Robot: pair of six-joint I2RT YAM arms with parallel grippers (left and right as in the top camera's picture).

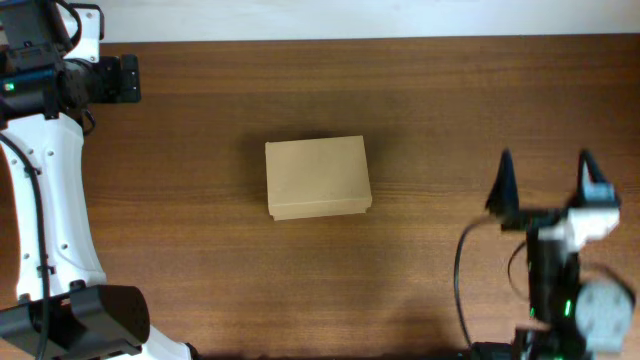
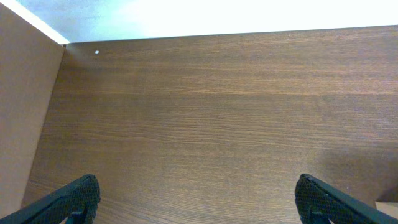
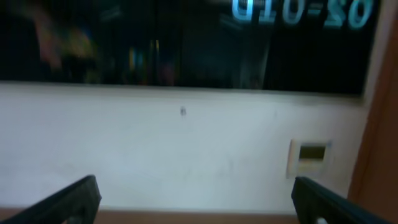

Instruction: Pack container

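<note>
The container (image 1: 318, 178) is a plain brown cardboard box with its lid shut, lying flat at the middle of the table. My left gripper (image 1: 128, 78) is at the far left back corner, well away from the box; in the left wrist view (image 2: 198, 199) its fingers are wide apart over bare wood. My right gripper (image 1: 546, 182) is to the right of the box, apart from it, with its fingers spread and nothing between them. The right wrist view (image 3: 196, 199) is blurred and shows a pale wall and a dark window past the open fingers.
The wooden table (image 1: 440, 100) ends at a white wall along the back edge (image 2: 217, 18). A brown side panel (image 2: 25, 112) stands at the left in the left wrist view. A dark window (image 3: 186, 43) and a wall socket (image 3: 310, 155) show in the right wrist view.
</note>
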